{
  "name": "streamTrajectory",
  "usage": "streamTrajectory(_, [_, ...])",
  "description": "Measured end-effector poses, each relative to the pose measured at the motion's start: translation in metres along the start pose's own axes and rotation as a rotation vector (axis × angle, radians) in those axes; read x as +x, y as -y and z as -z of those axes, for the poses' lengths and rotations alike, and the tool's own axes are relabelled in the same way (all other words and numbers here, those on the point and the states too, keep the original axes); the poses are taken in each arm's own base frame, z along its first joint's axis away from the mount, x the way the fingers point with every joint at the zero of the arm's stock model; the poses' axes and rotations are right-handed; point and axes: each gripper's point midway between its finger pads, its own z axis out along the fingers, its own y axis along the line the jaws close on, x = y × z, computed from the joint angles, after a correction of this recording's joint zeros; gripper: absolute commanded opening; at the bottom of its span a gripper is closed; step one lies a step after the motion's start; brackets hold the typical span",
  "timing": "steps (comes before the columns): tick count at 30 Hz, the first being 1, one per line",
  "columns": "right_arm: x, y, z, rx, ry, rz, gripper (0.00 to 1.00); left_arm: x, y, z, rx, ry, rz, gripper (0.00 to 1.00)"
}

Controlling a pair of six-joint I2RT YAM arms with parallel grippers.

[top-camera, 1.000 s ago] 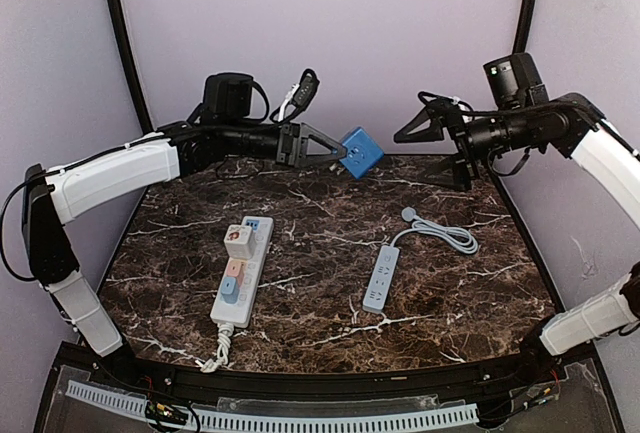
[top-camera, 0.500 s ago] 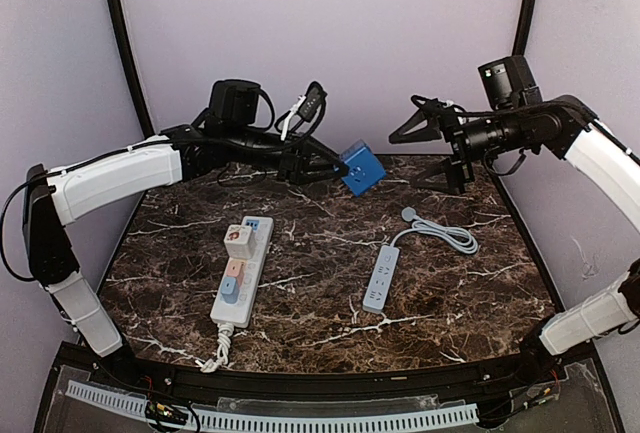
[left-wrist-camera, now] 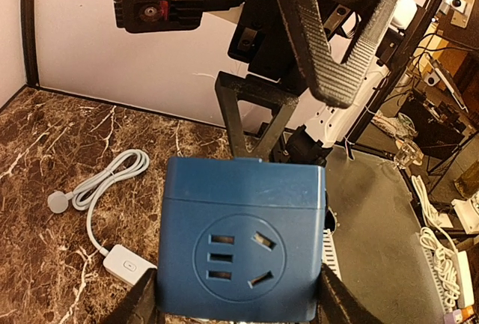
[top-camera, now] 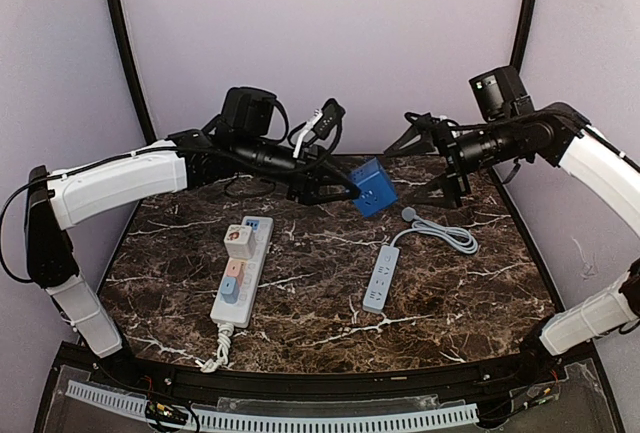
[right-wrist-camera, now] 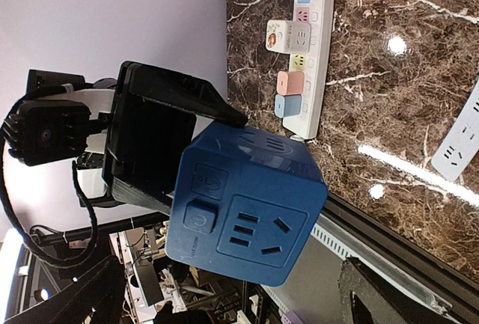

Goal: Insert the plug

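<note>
The plug is a blue cube (top-camera: 374,186) with socket faces, held in the air over the back of the table. My left gripper (top-camera: 352,191) is shut on it, one finger on each side of the cube (left-wrist-camera: 243,253). My right gripper (top-camera: 416,158) stands open just to the right of it and faces it, with the cube (right-wrist-camera: 243,204) between and ahead of its spread fingers (right-wrist-camera: 374,294), apart from them. No prongs of the plug show. A long white power strip (top-camera: 243,268) with several small adapters lies on the left of the marble table.
A small white power strip (top-camera: 381,278) lies right of centre, and its grey cable (top-camera: 440,231) curls toward the back right. The table (top-camera: 320,313) has a dark marble top. Purple walls and black frame posts close in the back and sides.
My left arm has carried the blue cube to the right and a little down, toward the right gripper. My right gripper has swung left toward the cube and stayed open.
</note>
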Motion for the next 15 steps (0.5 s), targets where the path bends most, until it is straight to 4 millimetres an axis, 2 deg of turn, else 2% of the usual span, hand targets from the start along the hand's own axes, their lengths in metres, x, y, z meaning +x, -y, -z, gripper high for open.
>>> streamTrajectory(8, [0.01,0.013,-0.009,0.025,-0.029,-0.043,0.98,0.011,0.013,-0.012,-0.022,-0.062,-0.065,0.01])
streamTrajectory(15, [0.014,0.028,-0.017,0.063,-0.04,-0.087,0.94,0.018,0.017,-0.021,-0.054,-0.094,-0.109,0.01])
